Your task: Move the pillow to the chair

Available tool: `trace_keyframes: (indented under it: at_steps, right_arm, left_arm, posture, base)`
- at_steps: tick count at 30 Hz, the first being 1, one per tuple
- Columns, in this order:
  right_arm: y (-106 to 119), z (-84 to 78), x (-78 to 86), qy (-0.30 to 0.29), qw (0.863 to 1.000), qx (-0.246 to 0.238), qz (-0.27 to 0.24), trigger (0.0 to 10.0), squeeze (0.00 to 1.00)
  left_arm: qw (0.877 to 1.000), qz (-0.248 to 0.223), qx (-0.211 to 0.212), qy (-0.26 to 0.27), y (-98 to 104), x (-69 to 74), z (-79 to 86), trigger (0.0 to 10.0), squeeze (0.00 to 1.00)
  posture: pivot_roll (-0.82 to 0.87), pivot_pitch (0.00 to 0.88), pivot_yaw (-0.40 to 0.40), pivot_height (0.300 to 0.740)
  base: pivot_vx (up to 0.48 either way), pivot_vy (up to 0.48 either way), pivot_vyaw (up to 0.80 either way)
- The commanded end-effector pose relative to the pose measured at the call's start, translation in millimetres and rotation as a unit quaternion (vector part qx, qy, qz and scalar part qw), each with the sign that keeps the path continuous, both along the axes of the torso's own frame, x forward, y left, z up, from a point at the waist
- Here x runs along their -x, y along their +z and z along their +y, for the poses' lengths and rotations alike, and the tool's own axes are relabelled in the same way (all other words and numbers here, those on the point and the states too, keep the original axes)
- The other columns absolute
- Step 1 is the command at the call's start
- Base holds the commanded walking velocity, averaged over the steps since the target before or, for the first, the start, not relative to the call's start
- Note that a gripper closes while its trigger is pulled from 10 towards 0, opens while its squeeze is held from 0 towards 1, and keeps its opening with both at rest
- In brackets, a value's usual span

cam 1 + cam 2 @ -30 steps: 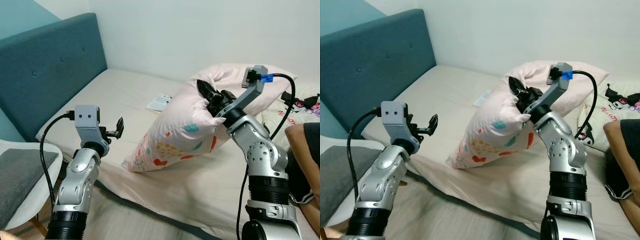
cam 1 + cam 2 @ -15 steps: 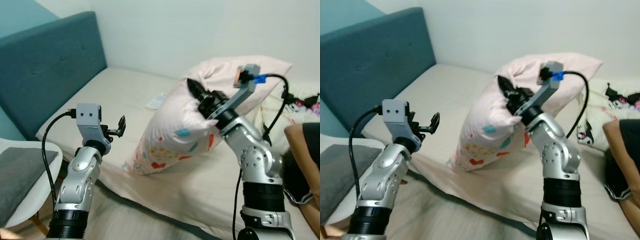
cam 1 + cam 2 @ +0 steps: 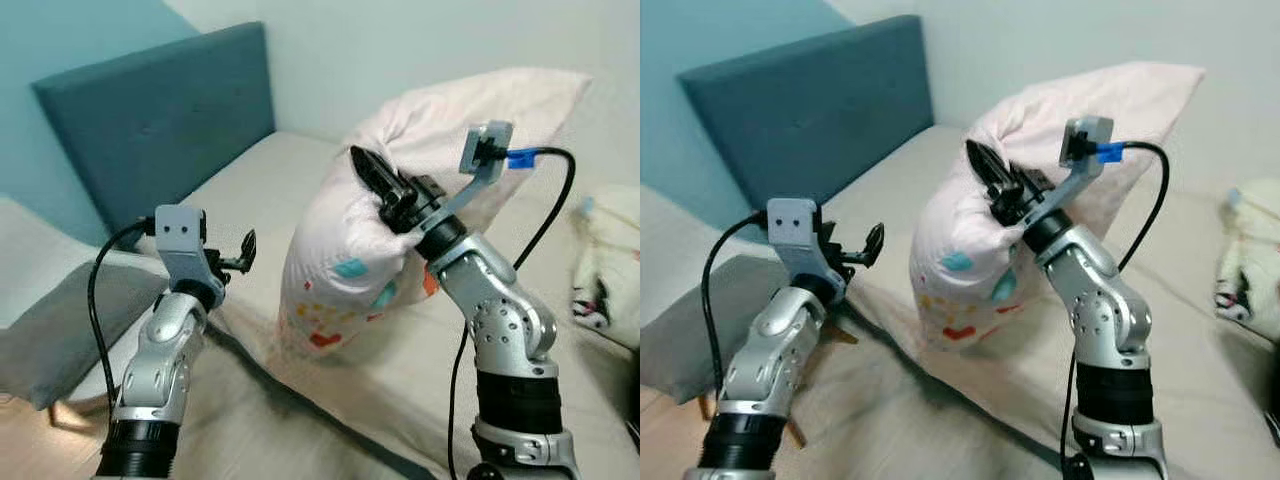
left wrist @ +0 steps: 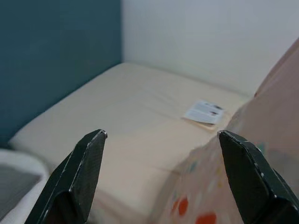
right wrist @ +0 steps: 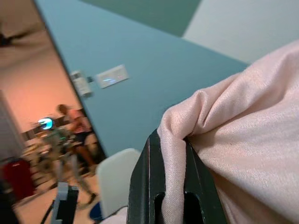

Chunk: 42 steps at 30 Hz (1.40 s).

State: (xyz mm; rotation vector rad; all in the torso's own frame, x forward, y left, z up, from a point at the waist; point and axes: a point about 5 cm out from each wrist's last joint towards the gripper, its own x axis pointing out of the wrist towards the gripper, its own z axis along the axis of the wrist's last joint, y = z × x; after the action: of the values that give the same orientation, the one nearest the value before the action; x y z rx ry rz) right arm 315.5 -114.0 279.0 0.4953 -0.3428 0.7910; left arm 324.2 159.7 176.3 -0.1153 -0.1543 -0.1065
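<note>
Our left gripper (image 4: 161,179): two black fingers spread wide, nothing between them.
Bed (image 4: 117,121): we see a beige mattress against a teal headboard (image 4: 51,56).
Leaflet (image 4: 204,112): lies flat on the mattress.
Pillow (image 4: 261,135): pink, coloured spots, beside one finger.

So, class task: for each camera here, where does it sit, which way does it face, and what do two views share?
Left eye view: on the head, looking down at the bed; both arms show.
Right eye view: same scene.
Left wrist view: along the open left gripper toward the bed.
Right wrist view: along the right gripper pinching the pillow.
Shared: the pillow appears in all views.
</note>
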Motion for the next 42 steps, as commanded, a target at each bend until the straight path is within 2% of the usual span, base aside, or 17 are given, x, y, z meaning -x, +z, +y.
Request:
trace_keyframes:
  at_steps: [1,8,28,42]
  right_arm:
    - [34.1,9.1,13.8,0.039,0.995,-0.024,-0.086,10.0,0.0]
    - [50.6,16.5,18.8,0.06,0.99,-0.039,-0.118,10.0,0.0]
    - [50.0,24.2,19.9,0.074,0.989,-0.05,-0.114,10.0,0.0]
    - [51.5,25.0,19.7,0.082,0.988,-0.058,-0.115,10.0,0.0]
  left_arm:
    - [1.0,-0.011,-0.001,-0.002,6.4,-0.9,1.2,10.0,0.0]
    - [1.0,-0.021,-0.001,0.0,13.1,-1.9,4.4,10.0,0.0]
    - [0.999,-0.04,0.003,-0.001,28.8,-4.0,8.3,10.0,0.0]
    - [0.999,-0.03,0.009,-0.026,23.3,-1.5,-7.3,10.0,0.0]
  posture:
    - [-0.03,0.0,-0.005,0.74]
    - [-0.03,0.0,-0.002,0.74]
    - [-0.02,0.0,0.004,0.74]
    - [-0.02,0.0,0.007,0.74]
  base:
    - [0.0,0.0,0.77]
    - [0.0,0.0,0.77]
    - [0.0,0.0,0.77]
    - [0.0,0.0,0.77]
